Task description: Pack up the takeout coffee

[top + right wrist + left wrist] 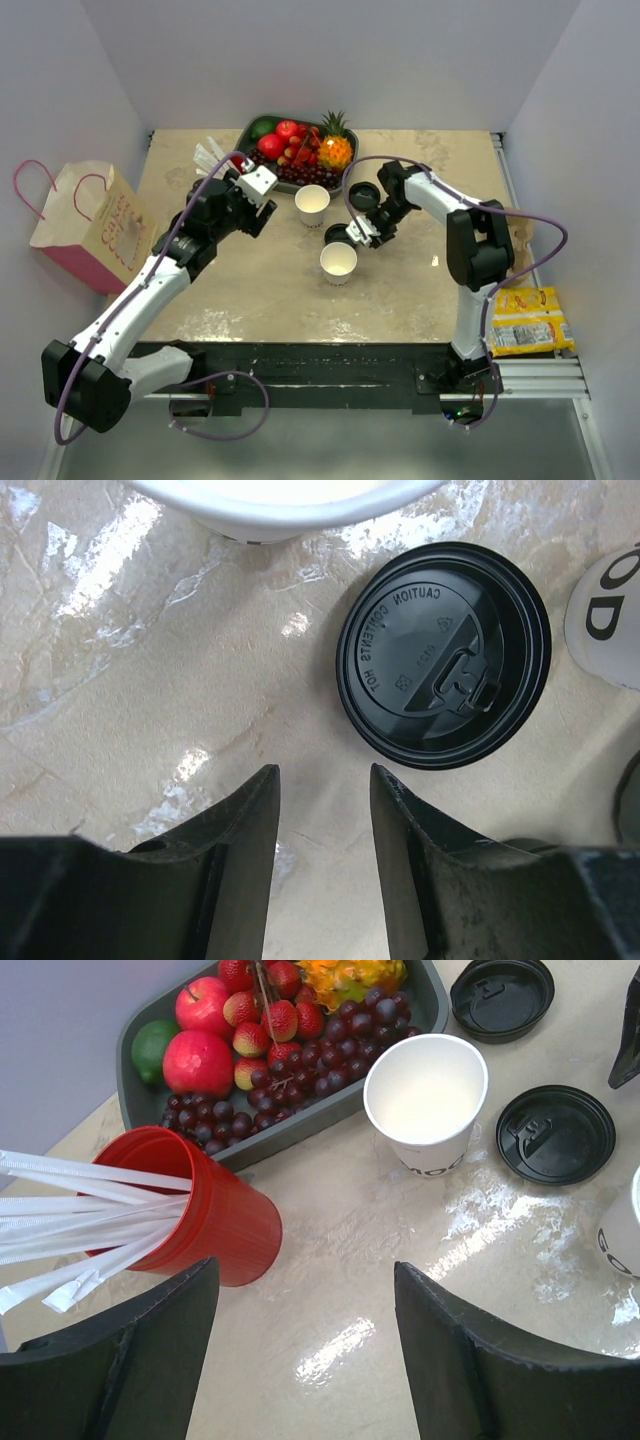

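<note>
No takeout coffee with its lid on is in view. Two lidless white paper cups stand mid-table, with two loose black lids flat beside them. My right gripper hovers low, just short of one lid; it is open and only table shows between its fingers. My left gripper is wide open above bare table, beside the red cup holding white straws. A white cup and a lid lie beyond it.
A dark tray of fruit sits at the back. A pink and tan paper bag stands off the table's left edge. Yellow snack packets lie at the right front. A cup's rim stands just past the right gripper.
</note>
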Robot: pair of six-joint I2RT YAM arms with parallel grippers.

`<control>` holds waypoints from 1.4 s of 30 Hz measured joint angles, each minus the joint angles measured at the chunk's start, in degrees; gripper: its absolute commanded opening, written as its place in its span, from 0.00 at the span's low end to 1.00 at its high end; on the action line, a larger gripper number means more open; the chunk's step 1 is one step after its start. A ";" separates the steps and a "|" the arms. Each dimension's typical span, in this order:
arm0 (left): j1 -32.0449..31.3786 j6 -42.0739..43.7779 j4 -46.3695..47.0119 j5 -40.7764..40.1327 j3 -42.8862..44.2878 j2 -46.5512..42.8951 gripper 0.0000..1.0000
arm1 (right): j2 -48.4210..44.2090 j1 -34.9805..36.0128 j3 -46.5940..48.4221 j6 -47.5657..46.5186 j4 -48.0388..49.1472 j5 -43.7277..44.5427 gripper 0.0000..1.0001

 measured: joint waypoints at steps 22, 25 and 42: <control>3.34 -0.66 -0.74 3.17 0.63 0.81 0.74 | 4.50 2.91 2.36 -0.35 2.03 1.60 0.38; 3.65 -0.98 -0.83 3.45 0.66 0.87 0.74 | 4.48 2.91 2.03 -0.42 3.32 1.81 0.38; 3.93 -1.51 -0.81 4.90 1.51 2.64 0.73 | 0.87 3.52 -5.75 -0.52 13.25 1.53 0.20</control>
